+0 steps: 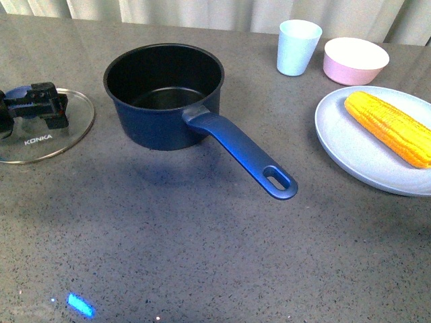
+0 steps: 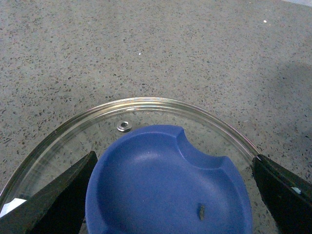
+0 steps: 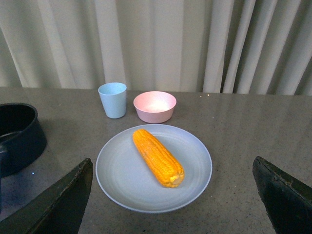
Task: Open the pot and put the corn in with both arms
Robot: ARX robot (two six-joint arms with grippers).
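The navy blue pot [image 1: 165, 94] stands open on the grey table, black inside, its long handle [image 1: 246, 156] pointing toward the front right. Its glass lid [image 1: 47, 138] lies flat on the table at the far left. My left gripper [image 1: 34, 106] is open right over the lid's blue knob [image 2: 165, 190], one finger on each side. The yellow-orange corn [image 1: 390, 128] lies on a pale blue plate [image 1: 357, 155] at the right. In the right wrist view the corn [image 3: 158, 157] lies ahead of my open, empty right gripper [image 3: 173, 200]. The right arm is out of the front view.
A pale blue cup [image 1: 297, 47] and a pink bowl [image 1: 355, 60] stand behind the plate at the back right. Curtains hang behind the table's far edge. The pot's edge shows in the right wrist view [image 3: 19, 139].
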